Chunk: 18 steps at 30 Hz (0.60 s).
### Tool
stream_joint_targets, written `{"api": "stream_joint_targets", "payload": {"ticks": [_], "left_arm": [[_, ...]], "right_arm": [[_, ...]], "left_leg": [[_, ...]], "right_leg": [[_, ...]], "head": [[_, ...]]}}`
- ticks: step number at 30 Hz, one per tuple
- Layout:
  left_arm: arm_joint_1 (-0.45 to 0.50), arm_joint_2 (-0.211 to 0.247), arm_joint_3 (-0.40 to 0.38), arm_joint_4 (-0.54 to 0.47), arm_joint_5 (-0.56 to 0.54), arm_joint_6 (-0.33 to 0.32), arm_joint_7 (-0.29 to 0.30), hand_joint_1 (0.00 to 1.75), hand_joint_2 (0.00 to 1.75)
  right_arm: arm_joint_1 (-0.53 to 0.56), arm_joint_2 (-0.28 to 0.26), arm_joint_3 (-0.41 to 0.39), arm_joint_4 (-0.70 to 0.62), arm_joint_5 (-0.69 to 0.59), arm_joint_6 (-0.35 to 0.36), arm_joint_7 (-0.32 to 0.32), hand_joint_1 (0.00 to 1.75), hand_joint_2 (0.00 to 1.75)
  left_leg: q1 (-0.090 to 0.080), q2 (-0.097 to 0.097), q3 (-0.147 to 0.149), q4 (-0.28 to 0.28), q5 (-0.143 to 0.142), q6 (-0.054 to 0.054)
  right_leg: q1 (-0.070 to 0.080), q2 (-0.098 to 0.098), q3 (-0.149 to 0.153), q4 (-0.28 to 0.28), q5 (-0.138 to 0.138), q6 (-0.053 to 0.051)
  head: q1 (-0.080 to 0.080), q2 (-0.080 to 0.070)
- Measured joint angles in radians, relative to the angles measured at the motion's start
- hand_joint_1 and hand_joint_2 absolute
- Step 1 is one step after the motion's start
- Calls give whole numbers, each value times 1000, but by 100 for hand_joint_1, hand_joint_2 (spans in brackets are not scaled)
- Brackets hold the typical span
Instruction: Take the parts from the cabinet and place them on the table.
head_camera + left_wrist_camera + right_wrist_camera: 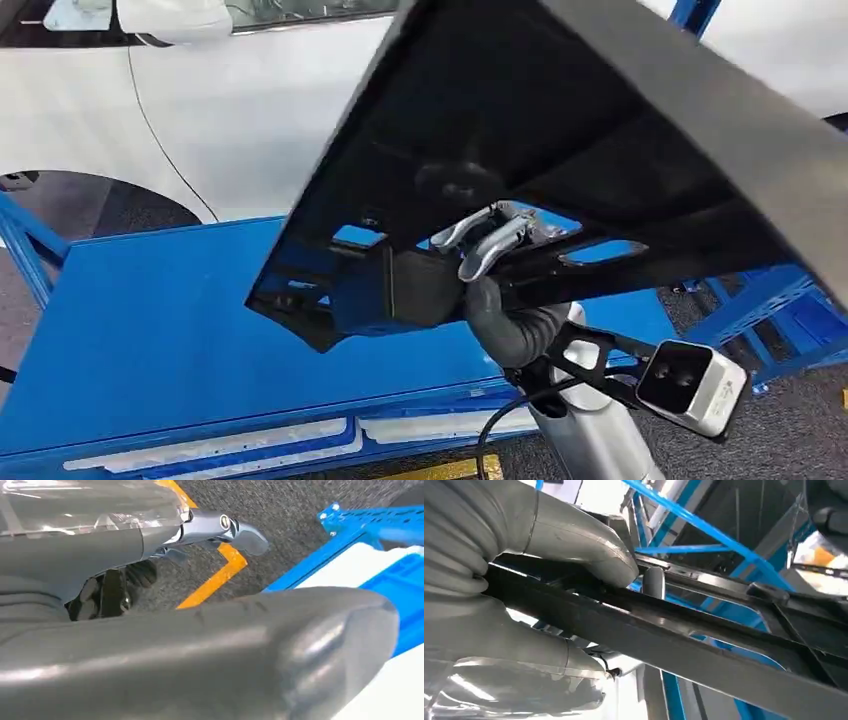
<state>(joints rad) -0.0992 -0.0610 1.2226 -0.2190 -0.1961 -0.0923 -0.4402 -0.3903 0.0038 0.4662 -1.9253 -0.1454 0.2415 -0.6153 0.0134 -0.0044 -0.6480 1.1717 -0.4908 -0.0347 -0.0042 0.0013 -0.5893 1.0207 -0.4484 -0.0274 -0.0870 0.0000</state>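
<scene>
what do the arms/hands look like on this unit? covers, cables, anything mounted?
Right arm: silver tube with a dark grey ribbed wrist cover, a black cable looping beside it, and a white-and-black camera box on a black bracket. Right hand: shiny silver-grey fingers; its thick grey thumb shows up close. Left hand: smooth grey thumb, metallic blue-grey finger with a round screw, clear plastic cover.

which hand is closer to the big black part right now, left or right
Right. The right hand grips the black part from underneath, thumb and fingers clamped on its edge above the blue table. The left hand is over the floor, touching nothing.
</scene>
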Motion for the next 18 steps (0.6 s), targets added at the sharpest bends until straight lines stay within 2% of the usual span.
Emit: {"api": "stream_joint_targets", "payload": {"ticks": [1, 2, 3, 5, 6, 7, 8, 10, 11, 12, 13, 14, 15, 16, 17, 18], "left_arm": [[-3, 0, 0, 0, 0, 0, 0, 0, 0], [-7, 0, 0, 0, 0, 0, 2, 0, 0], [-9, 0, 0, 0, -1, 0, 2, 0, 0], [-10, 0, 1, 0, -1, 2, 6, 0, 0], [-10, 0, 1, 0, -1, 3, 8, 0, 0], [-10, 0, 1, 0, -1, 5, 8, 0, 0], [-11, 0, 2, 0, 0, 6, 9, 0, 0], [-13, 0, 3, 0, 0, 8, 15, 0, 0], [-13, 0, 3, 0, 0, 9, 17, 0, 0], [-13, 0, 4, 0, 0, 10, 19, 0, 0], [-13, 1, 5, 0, 0, 12, 21, 0, 0], [-13, 2, 5, 0, 0, 12, 24, 0, 0], [-12, 2, 6, 0, 0, 13, 27, 0, 0], [-13, 2, 6, 0, 0, 16, 28, 0, 0], [-13, 2, 7, 0, 0, 18, 29, 0, 0], [-13, 2, 8, 0, 0, 19, 29, 0, 0]], "right_arm": [[-2, -4, 7, -9, -8, 3, 12, 175, 175], [-4, -8, 14, -14, -17, 5, 21, 175, 175], [-7, -13, 22, -16, -26, 9, 30, 175, 175], [-8, -20, 36, -15, -36, 10, 38, 175, 175], [-9, -23, 40, -15, -42, 10, 41, 175, 175], [-11, -27, 43, -15, -50, 10, 43, 175, 175], [-15, -31, 47, -15, -59, 10, 43, 175, 175], [-25, -42, 60, -15, -87, 5, 47, 175, 175], [-28, -46, 67, -15, -102, -1, 51, 175, 175], [-31, -51, 72, -15, -117, -8, 57, 175, 175], [-36, -56, 78, -15, -129, -12, 62, 175, 175], [-43, -60, 82, -15, -136, -13, 64, 175, 175], [-50, -64, 89, -15, -148, -15, 64, 175, 175], [-58, -67, 93, -15, -162, -24, 64, 175, 175], [-67, -69, 98, -15, -178, -33, 63, 175, 175], [-73, -72, 104, -16, -196, -45, 60, 175, 175]], "left_leg": [[0, 1, 49, -96, 40, 4], [-5, 1, 73, -143, 30, 11], [-6, -1, 70, -148, 39, 22], [-10, -2, 66, -145, 42, 29], [-9, -2, 65, -148, 47, 36], [1, 1, 65, -160, 57, 48], [0, 2, 62, -163, 62, 53], [-1, 3, 48, -163, 71, 59], [-2, 4, 41, -163, 77, 60], [-2, 4, 32, -161, 82, 59], [-2, 4, 24, -160, 88, 58], [-2, 3, 15, -157, 93, 56], [-2, 3, 8, -155, 97, 53], [-2, 1, 3, -152, 101, 49], [-3, 1, 0, -150, 106, 44], [-5, 1, -3, -150, 112, 37]], "right_leg": [[0, 1, 0, 4, -2, 3], [7, 1, -3, 6, -4, 7], [8, 1, -7, 10, -2, 12], [5, -1, -8, 6, 4, 21], [5, 0, -8, 4, 7, 27], [6, 1, -13, 12, -3, 32], [5, 1, -21, 38, -37, 37], [0, 1, -72, 177, -136, 43], [-2, 0, -99, 253, -174, 46], [-3, 0, -113, 307, -192, 48], [-4, 0, -103, 307, -184, 49], [-6, 0, -70, 262, -156, 49], [-7, 0, -21, 183, -121, 47], [-8, 0, 43, 82, -88, 44], [-8, 2, 93, 0, -91, 39], [1, 3, 90, 0, -76, 37]], "head": [[0, 0], [0, 0], [0, 0], [0, 0], [0, 0], [0, 0], [0, 0], [0, 0], [0, 0], [0, 0], [0, 0], [0, 0], [0, 0], [0, 0], [0, 0], [0, 0]]}}
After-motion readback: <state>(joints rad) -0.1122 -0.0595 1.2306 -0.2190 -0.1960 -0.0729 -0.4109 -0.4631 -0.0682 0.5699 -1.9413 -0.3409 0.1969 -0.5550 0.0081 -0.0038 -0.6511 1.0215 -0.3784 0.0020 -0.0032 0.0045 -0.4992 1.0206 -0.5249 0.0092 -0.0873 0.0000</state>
